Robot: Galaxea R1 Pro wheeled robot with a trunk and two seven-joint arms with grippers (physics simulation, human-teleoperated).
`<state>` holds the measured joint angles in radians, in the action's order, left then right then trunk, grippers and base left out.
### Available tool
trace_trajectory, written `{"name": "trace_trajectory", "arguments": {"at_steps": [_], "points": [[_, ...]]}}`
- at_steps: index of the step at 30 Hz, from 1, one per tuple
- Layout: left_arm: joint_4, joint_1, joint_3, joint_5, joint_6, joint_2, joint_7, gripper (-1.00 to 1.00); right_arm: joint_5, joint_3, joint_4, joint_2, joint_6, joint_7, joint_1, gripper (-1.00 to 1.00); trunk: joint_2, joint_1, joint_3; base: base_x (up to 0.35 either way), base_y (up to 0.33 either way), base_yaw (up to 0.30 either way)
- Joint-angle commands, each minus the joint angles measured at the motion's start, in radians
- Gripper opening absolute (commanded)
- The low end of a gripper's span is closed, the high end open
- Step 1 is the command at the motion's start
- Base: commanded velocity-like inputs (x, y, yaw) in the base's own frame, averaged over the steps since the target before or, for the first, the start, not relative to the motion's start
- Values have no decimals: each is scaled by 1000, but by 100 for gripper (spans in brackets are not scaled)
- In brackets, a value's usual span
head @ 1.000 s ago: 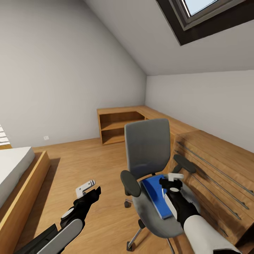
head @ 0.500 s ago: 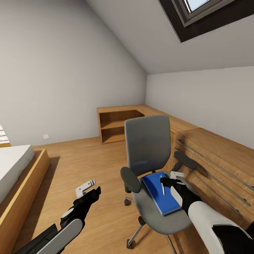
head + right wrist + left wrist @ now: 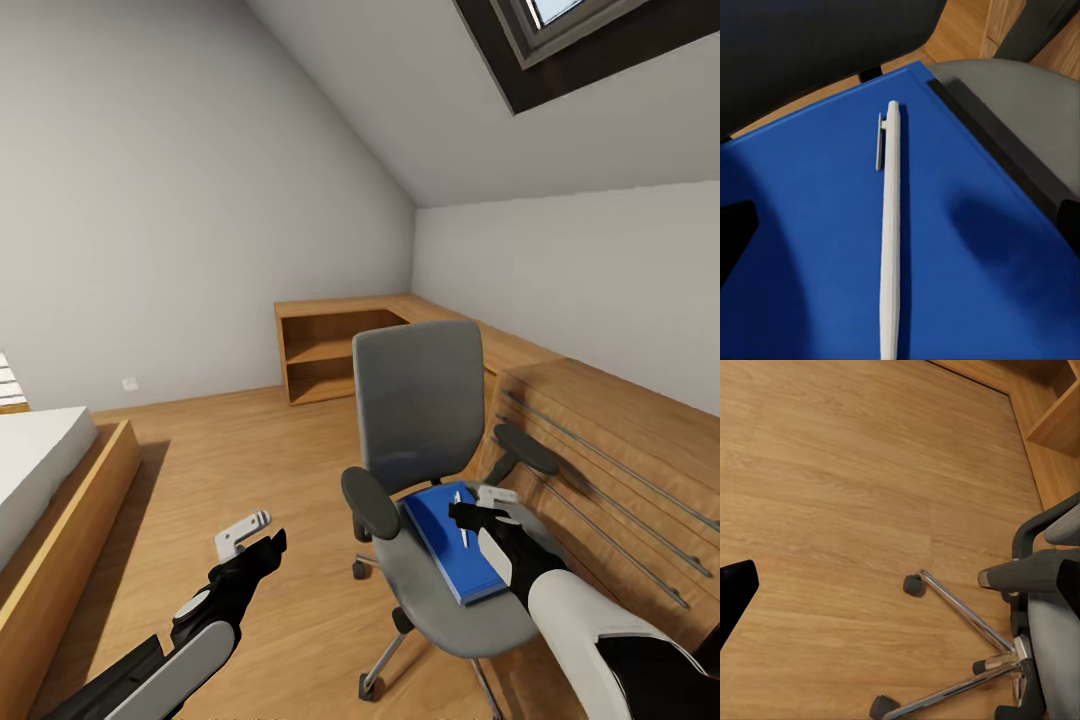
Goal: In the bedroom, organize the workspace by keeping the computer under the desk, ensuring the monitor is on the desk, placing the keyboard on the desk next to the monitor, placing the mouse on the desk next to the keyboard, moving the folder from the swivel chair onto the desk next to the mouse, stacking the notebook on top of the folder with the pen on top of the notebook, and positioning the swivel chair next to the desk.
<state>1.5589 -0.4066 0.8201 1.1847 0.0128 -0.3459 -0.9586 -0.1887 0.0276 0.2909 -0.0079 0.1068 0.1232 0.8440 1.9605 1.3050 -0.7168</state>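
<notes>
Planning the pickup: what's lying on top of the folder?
The pen lies loose on the folder, which rests on the swivel chair seat. The folder hides whatever is beneath it.

No text, label, brand, number or sign can be read anywhere in these views. The blue folder (image 3: pixel 832 225) and the white pen (image 3: pixel 891 232) lying on it are plain, with no print on either. The small white wall socket (image 3: pixel 130 384) at the left of the head view is too small to show any marking.
</notes>
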Motion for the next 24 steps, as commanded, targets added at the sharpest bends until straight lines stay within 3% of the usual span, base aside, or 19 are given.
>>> {"name": "trace_trajectory", "arguments": {"at_steps": [1, 24], "points": [[1, -1, 2, 4, 1, -1, -5, 100, -8, 3, 2, 0, 6, 4, 0, 100, 1, 0, -1, 0, 0, 0], [2, -1, 1, 4, -2, -1, -5, 100, -13, 4, -4, 5, 12, 11, 0, 100, 1, 0, -1, 0, 0, 49]]}}
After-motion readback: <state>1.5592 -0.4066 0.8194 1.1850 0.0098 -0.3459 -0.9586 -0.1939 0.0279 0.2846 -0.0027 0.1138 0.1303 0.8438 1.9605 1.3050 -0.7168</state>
